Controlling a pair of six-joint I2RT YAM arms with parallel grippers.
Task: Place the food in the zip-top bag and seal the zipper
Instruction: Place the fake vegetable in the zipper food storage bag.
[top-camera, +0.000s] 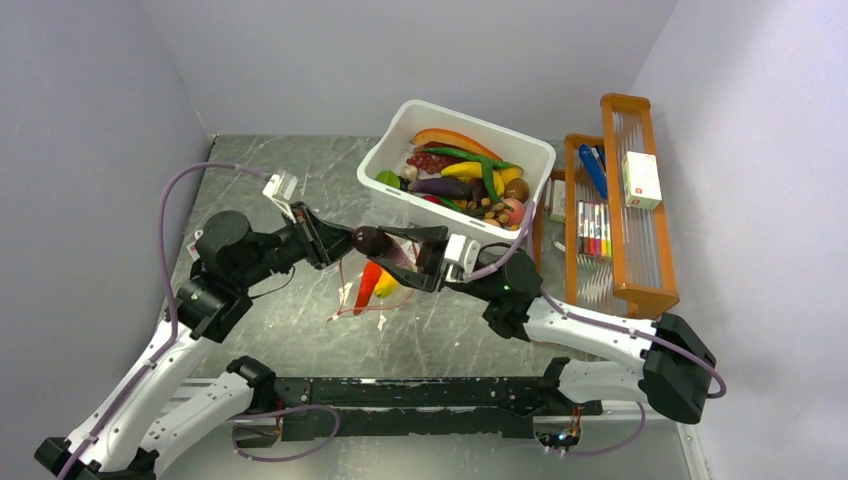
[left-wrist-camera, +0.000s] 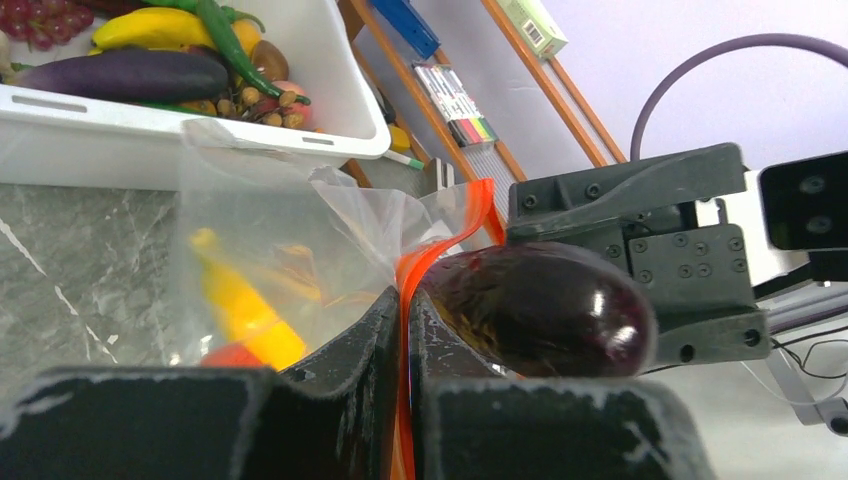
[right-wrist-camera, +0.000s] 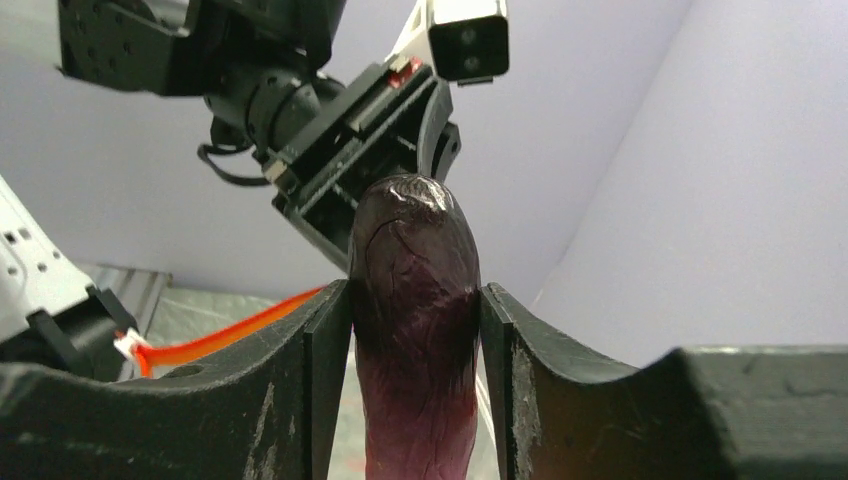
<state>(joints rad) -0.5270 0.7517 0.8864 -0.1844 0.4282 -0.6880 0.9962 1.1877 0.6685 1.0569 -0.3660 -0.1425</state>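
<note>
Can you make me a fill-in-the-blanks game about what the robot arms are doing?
The right gripper squeezes a dark ____ vegetable.
The left gripper pinches the zip-top bag by its orange-red ____.
Inside the bag lie a red toy and a ____ one.
More food waits in the ____ tub.
Missing words: purple, zipper, yellow, white.

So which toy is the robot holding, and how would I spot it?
Look just in front of the white tub. The right gripper there pinches a stubby, near-black purple toy. Unlike the longer eggplant lying in the tub, it's held aloft.
</note>
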